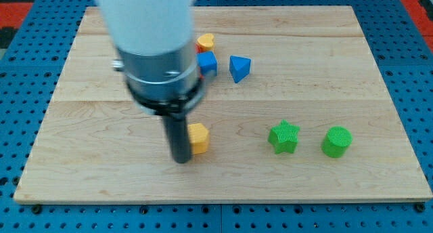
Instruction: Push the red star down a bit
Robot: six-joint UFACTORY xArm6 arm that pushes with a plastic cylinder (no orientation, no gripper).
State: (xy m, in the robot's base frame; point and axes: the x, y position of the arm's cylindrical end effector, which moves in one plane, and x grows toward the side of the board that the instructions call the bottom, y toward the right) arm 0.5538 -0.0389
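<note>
Six blocks in clear sight on the wooden board (338, 70): two yellow, two blue, two green. Near the view's top, just right of the arm's pale body (149, 30), a rounded yellow block (206, 40); directly below it a blue cube (208, 64), and just right of that, apart from it, a blue wedge-like block (239, 68). Lower down, a second yellow block (198, 138), of a shape hard to make out. Further to the view's right, a green star (283, 137) and a green cylinder (336, 141), side by side but not touching. Of the red star (199, 51), at most a thin red sliver at the arm's right edge, between the upper yellow block and the blue cube, and perhaps not even that; otherwise hidden behind the arm. Dark rod straight down from the grey collar, ending in my tip (181, 158), a bare rod end clamped on nothing, pressed against or just beside the left face of the lower yellow block. Well above the tip in the view, that red sliver. Under the board, a blue perforated table (406, 213).
</note>
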